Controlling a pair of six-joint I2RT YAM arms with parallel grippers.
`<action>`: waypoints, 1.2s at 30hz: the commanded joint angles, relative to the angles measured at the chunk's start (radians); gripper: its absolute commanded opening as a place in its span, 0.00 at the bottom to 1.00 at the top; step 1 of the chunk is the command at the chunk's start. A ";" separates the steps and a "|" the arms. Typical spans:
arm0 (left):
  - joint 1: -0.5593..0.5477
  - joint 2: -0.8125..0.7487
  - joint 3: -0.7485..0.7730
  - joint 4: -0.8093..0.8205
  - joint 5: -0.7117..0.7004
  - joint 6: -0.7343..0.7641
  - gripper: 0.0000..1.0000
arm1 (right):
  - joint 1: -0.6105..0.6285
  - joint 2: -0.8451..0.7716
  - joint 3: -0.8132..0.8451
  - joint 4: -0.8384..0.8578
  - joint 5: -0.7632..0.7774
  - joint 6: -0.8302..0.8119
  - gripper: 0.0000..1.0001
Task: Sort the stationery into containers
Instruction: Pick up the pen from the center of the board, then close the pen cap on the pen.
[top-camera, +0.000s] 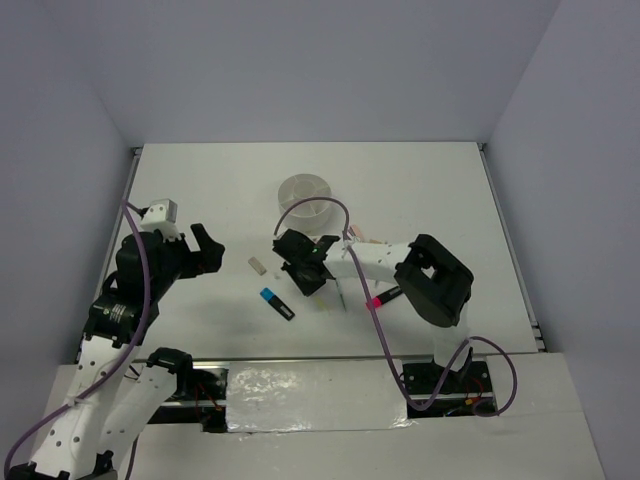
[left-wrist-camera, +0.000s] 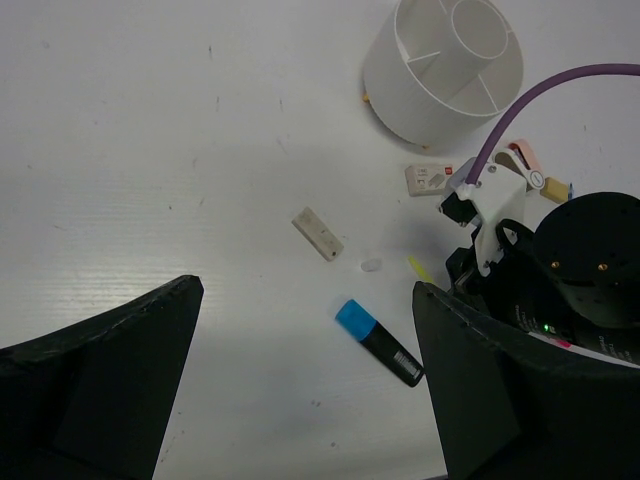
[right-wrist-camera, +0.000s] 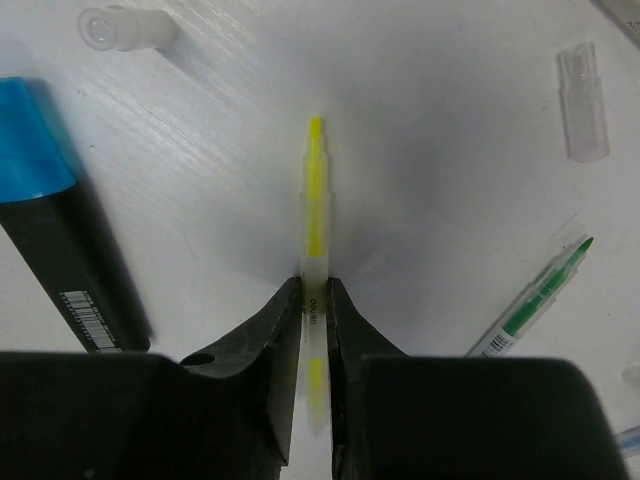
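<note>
Right hand (right-wrist-camera: 314, 292) closed on one yellow pen (right-wrist-camera: 314, 200) lying on the desk (right-wrist-camera: 420, 180), between one blue-and-black highlighter (right-wrist-camera: 50, 230) and one green pen (right-wrist-camera: 540, 295). Two clear caps (right-wrist-camera: 128, 28) lie beyond. Left hand (top-camera: 207, 245) wide open, holding nothing. One white compartmented cup (left-wrist-camera: 440, 65). Outside it lie one beige eraser (left-wrist-camera: 318, 233), one white eraser (left-wrist-camera: 430, 180) and one pink-tipped highlighter (top-camera: 386, 296).

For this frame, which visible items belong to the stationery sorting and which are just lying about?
Job:
yellow pen, pinched in the right hand
green pen
blue highlighter
beige eraser
white organiser cup

Lying about:
clear cap
another clear cap
</note>
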 joint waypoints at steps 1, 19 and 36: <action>-0.005 -0.008 0.006 0.036 -0.003 0.015 0.99 | 0.022 0.032 0.006 -0.011 -0.019 0.039 0.18; -0.353 0.332 -0.052 0.365 -0.135 -0.166 0.99 | 0.022 -0.735 -0.116 -0.169 0.220 0.275 0.00; -0.486 0.726 0.017 0.398 -0.327 -0.151 0.71 | 0.021 -0.978 -0.184 -0.260 0.232 0.286 0.00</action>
